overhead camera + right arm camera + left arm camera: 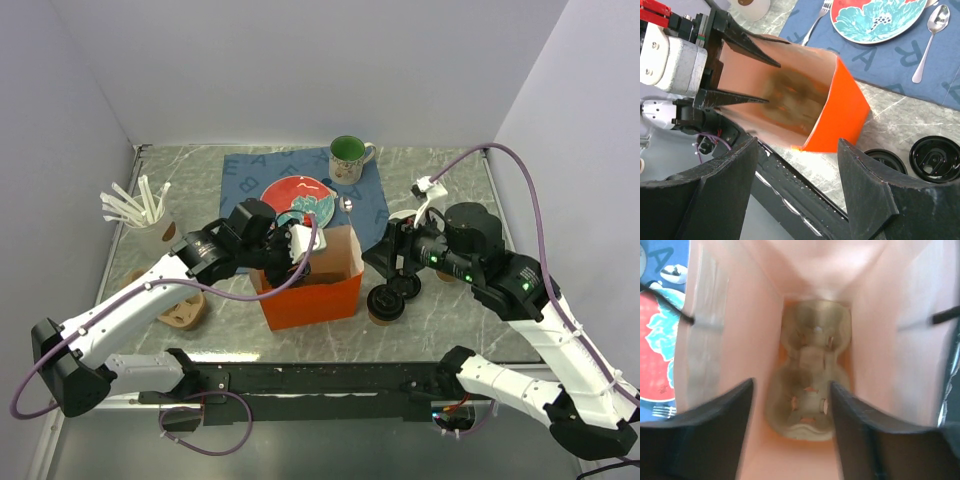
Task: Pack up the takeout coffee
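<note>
The takeout coffee (386, 304), a brown paper cup with a black lid, stands on the table just right of the orange bag (310, 292). In the right wrist view its lid (888, 159) shows partly behind my right finger. My left gripper (791, 386) is open, with its fingers in the bag's mouth above a pulp cup carrier (810, 375) that lies at the bottom. It also shows in the top view (312, 258). My right gripper (797, 142) is open and empty. It hovers right of the bag and above the coffee, and it shows in the top view too (386, 258).
A separate flat black lid (406, 286) lies beside the coffee. A blue mat holds a red plate (298, 203), cutlery and a green mug (349, 156). A cup of white stirrers (146, 226) and a tan pulp cup (185, 311) carrier are at the left.
</note>
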`<state>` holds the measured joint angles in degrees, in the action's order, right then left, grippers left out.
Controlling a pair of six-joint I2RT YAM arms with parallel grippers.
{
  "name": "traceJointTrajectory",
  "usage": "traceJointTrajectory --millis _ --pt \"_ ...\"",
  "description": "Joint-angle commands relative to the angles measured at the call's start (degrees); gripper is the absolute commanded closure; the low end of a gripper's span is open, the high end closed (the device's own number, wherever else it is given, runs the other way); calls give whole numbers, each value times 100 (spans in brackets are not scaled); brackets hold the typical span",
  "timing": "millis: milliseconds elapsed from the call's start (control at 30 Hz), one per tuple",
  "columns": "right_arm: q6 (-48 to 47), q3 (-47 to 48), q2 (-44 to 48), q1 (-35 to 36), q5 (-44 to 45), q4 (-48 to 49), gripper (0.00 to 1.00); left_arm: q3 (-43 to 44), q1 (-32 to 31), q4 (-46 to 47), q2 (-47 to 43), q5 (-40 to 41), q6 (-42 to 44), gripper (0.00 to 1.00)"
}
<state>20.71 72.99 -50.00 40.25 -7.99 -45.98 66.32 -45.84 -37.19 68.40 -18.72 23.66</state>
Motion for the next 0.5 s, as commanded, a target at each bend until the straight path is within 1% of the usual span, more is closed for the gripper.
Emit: traceJointTrajectory --millis 0,167,333,467 --pt "30 330 -19 27 166 1 29 337 -30 -51 -20 141 42 28" --pt "91 426 -106 36 149 19 29 889 -30 -253 -73 430 69 20" --pt "293 505 -247 27 201 -52 29 1461 -30 -420 -160 913 -255 1" --pt "486 672 -510 36 271 -271 29 1612 -30 -430 -353 1081 -511 1"
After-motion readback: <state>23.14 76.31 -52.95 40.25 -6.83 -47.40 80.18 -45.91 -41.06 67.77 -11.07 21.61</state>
